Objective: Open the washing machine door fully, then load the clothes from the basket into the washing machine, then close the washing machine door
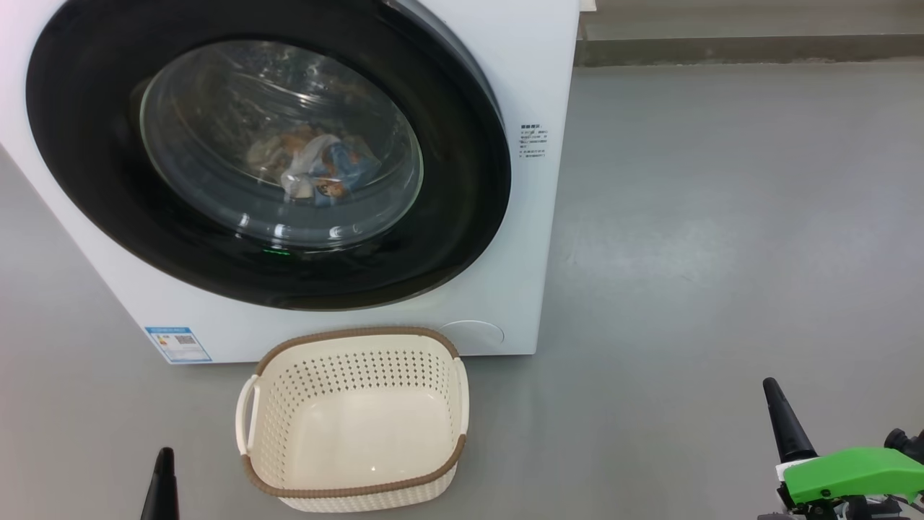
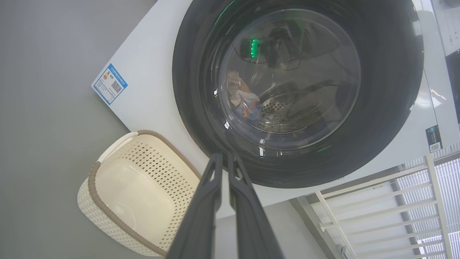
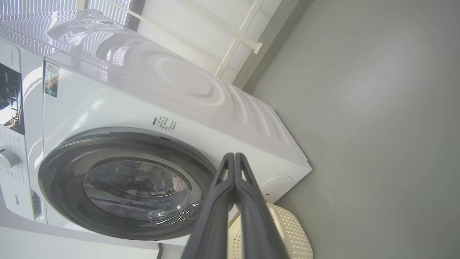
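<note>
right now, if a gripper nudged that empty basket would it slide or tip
Probably slide: the basket is empty, perforated plastic, so likely light, and the grey floor looks smooth. Its wide flat base and low walls suggest it wouldn't tip easily. A push off-centre might just spin it.

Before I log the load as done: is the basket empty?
Empty: the basket shows its bare cream floor; the clothes sit inside the washing machine.

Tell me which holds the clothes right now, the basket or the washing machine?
The washing machine: the clothes lie inside it, behind the glass of the washing machine door. The basket in front stands empty.
</note>
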Tool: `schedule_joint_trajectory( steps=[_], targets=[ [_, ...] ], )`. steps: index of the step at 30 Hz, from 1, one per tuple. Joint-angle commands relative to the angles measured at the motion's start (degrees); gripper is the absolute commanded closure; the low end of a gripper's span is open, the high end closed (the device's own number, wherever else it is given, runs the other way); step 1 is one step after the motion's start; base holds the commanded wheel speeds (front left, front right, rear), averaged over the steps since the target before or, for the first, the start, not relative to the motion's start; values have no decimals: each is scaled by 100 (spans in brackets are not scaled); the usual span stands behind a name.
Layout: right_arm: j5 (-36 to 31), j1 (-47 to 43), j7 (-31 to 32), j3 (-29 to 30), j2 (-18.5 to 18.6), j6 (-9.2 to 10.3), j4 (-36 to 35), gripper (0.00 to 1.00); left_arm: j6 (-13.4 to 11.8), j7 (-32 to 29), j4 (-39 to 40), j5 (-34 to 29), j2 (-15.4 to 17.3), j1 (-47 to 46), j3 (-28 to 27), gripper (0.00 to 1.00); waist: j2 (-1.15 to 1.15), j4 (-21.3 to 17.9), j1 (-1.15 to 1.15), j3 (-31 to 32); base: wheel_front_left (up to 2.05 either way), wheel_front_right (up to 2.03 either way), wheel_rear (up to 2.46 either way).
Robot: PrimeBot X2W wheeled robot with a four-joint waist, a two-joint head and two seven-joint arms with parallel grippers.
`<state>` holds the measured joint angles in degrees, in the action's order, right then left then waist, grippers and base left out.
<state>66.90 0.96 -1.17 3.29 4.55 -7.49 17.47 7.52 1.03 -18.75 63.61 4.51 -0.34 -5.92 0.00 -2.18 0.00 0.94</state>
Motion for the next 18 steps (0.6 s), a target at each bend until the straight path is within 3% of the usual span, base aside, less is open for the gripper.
schedule_joint_trajectory(
  steps=[1, 18],
  targets=[
    [158, 323, 38, -31, 44, 0, -177, 100, -2, -30, 204, 167, 77, -297, -105, 100, 0, 6, 0, -3, 0, 0, 0],
    [1096, 402, 326, 109, -38, 0, -244, 100, -2, -316, 309, 1231, -18, -411, -88, 100, 0, 90, 0, -46, 0, 0, 0]
  ],
)
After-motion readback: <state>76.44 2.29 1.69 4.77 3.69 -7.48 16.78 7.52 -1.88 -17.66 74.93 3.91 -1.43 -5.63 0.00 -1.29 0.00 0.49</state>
